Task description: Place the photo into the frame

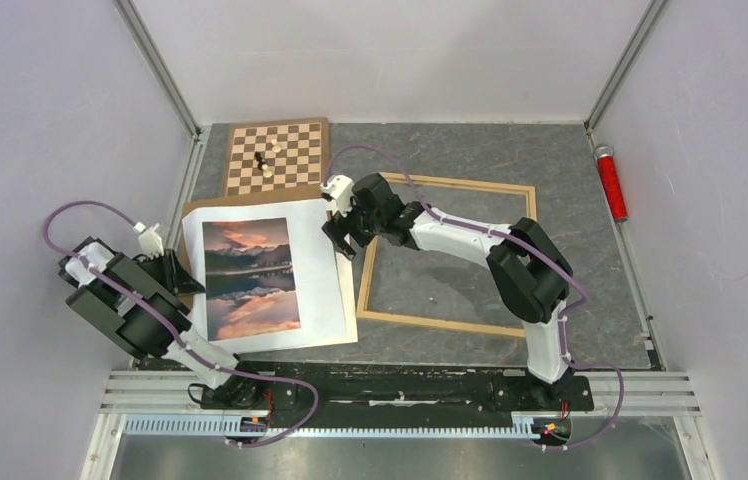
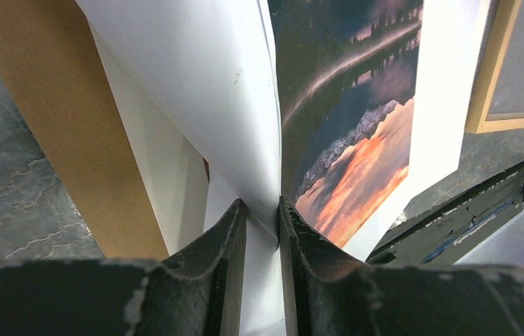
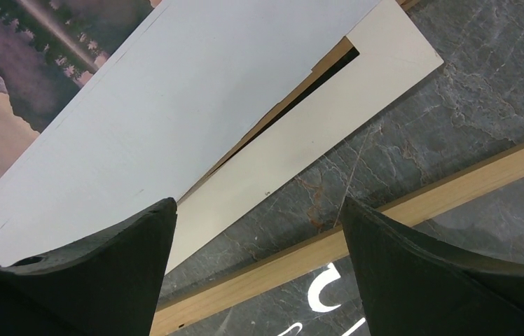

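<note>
The photo (image 1: 250, 278), a sunset mountain lake print with a wide white margin, lies left of centre on a brown backing board (image 1: 195, 212). My left gripper (image 1: 182, 272) is shut on the photo's left margin. In the left wrist view the paper bends up between the fingers (image 2: 263, 206), with the photo (image 2: 357, 140) to their right. The light wood frame (image 1: 450, 325) lies flat at centre right, empty. My right gripper (image 1: 345, 240) is open and empty, over the frame's left rail (image 3: 413, 203) by the photo's far right corner (image 3: 175, 91).
A chessboard (image 1: 277, 155) with a few pieces lies at the back, just beyond the photo. A red cylinder (image 1: 610, 182) lies by the right wall. A cream mat (image 3: 357, 84) sticks out from under the photo sheet. The enclosure walls stand close on the left, right and back.
</note>
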